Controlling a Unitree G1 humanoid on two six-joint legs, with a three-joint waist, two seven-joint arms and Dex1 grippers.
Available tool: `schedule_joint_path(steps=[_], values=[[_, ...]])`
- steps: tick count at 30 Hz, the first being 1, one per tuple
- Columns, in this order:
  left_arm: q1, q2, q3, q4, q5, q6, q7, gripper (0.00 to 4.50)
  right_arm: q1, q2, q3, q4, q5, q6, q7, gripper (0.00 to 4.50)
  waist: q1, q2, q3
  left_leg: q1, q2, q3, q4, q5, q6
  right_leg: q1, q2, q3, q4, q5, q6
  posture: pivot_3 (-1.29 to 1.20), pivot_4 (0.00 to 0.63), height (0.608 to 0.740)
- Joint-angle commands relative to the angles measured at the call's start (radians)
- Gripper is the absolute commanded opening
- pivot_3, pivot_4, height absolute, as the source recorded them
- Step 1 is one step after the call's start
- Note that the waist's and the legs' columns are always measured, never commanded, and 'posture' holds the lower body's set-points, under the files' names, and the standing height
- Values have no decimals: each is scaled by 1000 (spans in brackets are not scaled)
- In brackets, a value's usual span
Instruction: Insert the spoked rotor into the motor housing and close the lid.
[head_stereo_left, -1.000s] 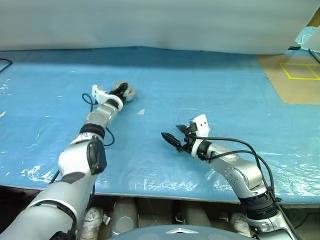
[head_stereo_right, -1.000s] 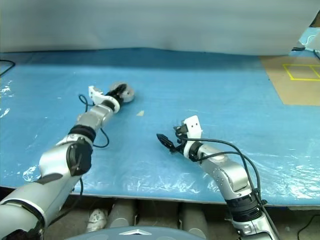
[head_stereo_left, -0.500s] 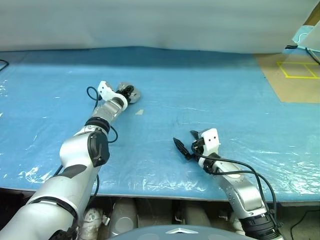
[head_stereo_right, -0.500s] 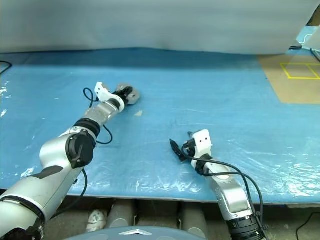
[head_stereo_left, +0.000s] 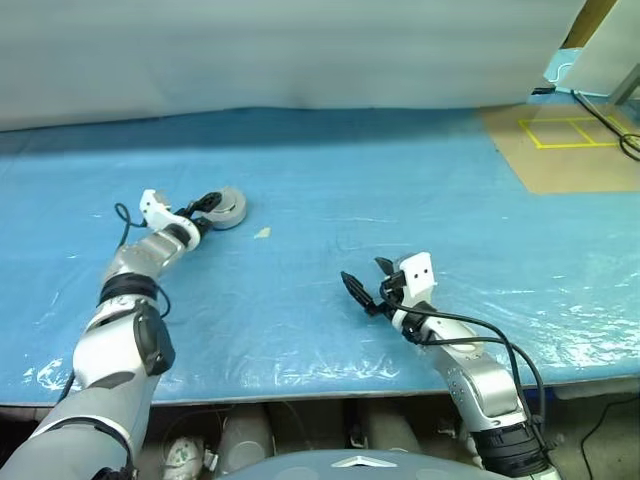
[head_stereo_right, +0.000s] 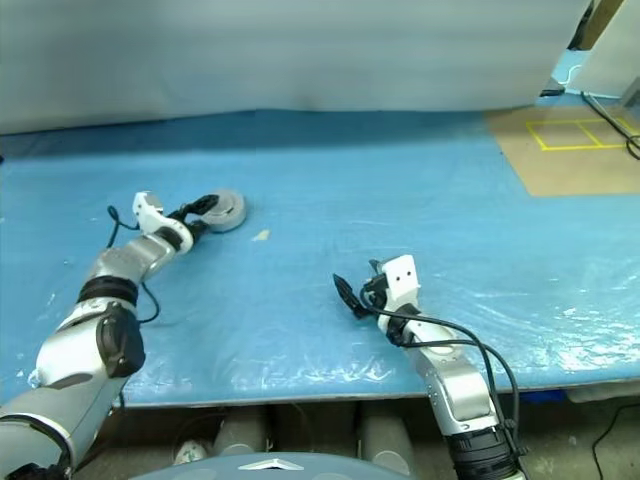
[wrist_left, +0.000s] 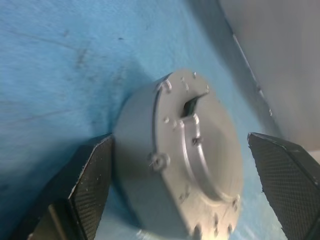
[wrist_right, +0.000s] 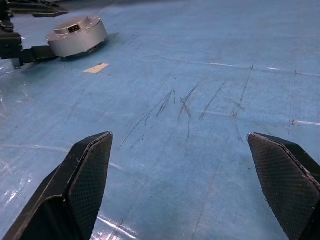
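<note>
Motor housing (head_stereo_left: 226, 208): one, closed, a silver-grey puck on the blue worktop (head_stereo_left: 420, 190), lying between the left fingers.
Lid (wrist_left: 207, 142): one, flat on top of the housing, with a dark slot near its middle.
Left fingers (wrist_left: 92, 180): spread wide, one either side of the housing; the nearer one sits just beside its wall, contact unclear.
Right fingers (wrist_right: 87, 175): spread wide, nothing between them, over bare worktop well apart from the housing.
Tape scrap (head_stereo_left: 262, 233): one, pale, just beside the housing, on the side toward the right fingers.
Left wrist view: shows small screws around the lid.
Right wrist view: shows fine scratches in the worktop ahead of the right fingers.
</note>
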Motion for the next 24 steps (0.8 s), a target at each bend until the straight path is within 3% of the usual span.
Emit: schedule_joint_path(steps=[1,5,11,17,24], values=[[277,39,-123,-252,54,193,-30,4457,-11,-4,-16,-8,3,-4,23,4500,-5,3,-3,0,0,0,-1,0,0,-1,0,0,0,0,0,0,150,740],[584,86,-308,-721,109,145,-127,4457,-1,3,-53,-4,18,0,20,4500,-12,8,-9,-4,2,3,-8,-2,-1,-7,0,1,0,-4,-5,0,150,740],[719,-12,-360,-1024,186,-21,-47,4457,30,30,-104,-12,14,0,-27,4500,17,11,-11,-5,2,3,-13,-4,2,-9,0,-2,-2,-11,0,0,150,740],[776,-119,-490,-1090,469,-417,70,4457,50,82,-153,3,-49,-90,-128,4500,26,6,-8,-10,2,2,-14,-4,2,-11,0,-3,-9,-10,2,0,150,740],[733,-205,-497,-958,610,-741,178,4457,17,103,-181,54,-112,-189,-187,4500,24,3,-7,-20,2,0,-15,-1,-3,-15,2,-6,-13,-5,-2,0,150,740]])
